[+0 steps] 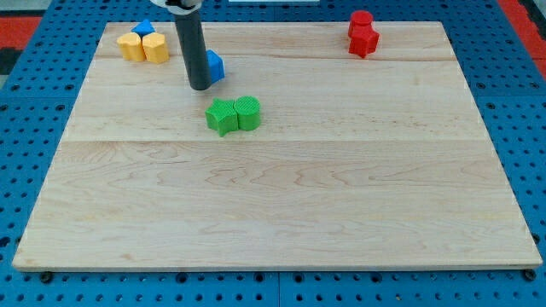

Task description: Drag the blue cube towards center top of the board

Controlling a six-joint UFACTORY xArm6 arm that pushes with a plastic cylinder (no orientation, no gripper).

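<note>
Wooden board [281,196]: upright rod, my tip [200,87] touching blue cube's [215,66] left side.

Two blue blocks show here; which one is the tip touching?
The blue cube right beside my tip, on its right in the view. The other blue block sits apart, behind the yellow blocks.

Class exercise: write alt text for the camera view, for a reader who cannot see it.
My tip touches the left side of a blue cube near a wooden board's upper left. Two green blocks sit just below, yellow blocks with another blue block top left, red blocks top right.
</note>
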